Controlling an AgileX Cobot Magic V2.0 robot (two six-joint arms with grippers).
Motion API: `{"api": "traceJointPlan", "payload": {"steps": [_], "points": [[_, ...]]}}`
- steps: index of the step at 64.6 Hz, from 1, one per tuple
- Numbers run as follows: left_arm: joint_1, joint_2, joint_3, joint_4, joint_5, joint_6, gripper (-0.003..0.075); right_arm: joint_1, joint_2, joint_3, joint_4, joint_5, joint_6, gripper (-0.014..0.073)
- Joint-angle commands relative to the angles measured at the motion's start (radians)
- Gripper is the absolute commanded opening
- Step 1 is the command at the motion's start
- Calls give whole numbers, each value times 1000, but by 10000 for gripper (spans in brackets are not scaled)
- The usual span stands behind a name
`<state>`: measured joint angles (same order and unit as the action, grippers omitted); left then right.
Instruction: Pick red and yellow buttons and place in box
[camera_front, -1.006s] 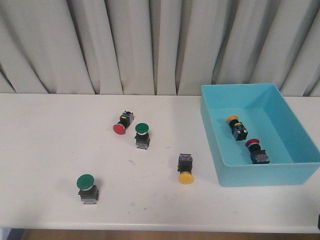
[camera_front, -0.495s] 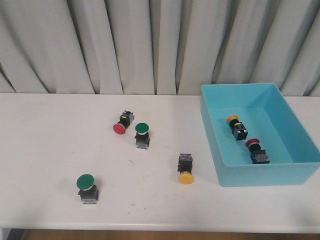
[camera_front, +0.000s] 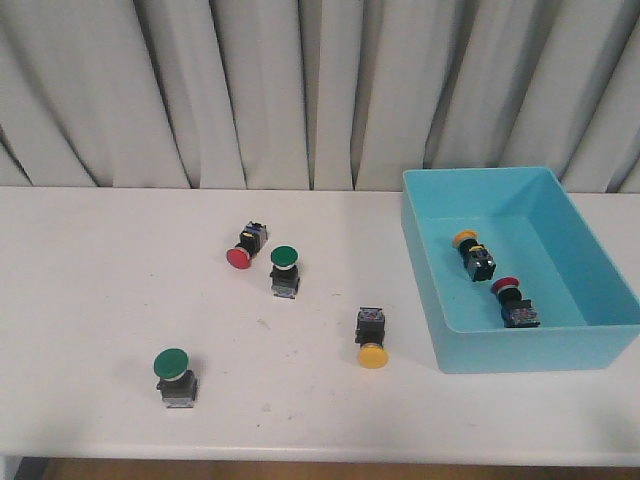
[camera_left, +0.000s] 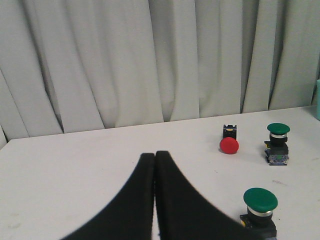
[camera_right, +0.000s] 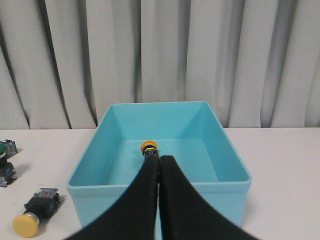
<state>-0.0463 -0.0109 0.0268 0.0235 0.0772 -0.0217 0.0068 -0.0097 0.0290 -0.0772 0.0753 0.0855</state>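
A red button (camera_front: 245, 249) lies on its side at the table's middle; it also shows in the left wrist view (camera_left: 229, 142). A yellow button (camera_front: 371, 340) lies on the table left of the turquoise box (camera_front: 590, 343), and shows in the right wrist view (camera_right: 36, 212). Inside the box lie a yellow button (camera_front: 472, 254) and a red button (camera_front: 514, 302). My left gripper (camera_left: 154, 154) is shut and empty above bare table. My right gripper (camera_right: 160, 158) is shut and empty, in front of the box (camera_right: 90, 160). Neither gripper shows in the front view.
Two green-capped buttons stand on the table, one (camera_front: 284, 270) beside the red button and one (camera_front: 175, 375) near the front left. A grey curtain hangs behind the table. The table's front edge runs just below the near green button.
A dark bit of an arm at the front view's lower right edge one second ago has left the view. The buttons and the box have not moved.
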Motion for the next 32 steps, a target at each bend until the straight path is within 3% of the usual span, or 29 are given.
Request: {"api": "traceJointPlan", "payload": {"steps": [1, 32], "points": [[3, -12, 48, -12, -77, -3, -7, -5, 7, 7, -27, -86, 20, -3], [3, -12, 48, -12, -77, -3, -7, -5, 7, 7, -12, -133, 17, -3]]}}
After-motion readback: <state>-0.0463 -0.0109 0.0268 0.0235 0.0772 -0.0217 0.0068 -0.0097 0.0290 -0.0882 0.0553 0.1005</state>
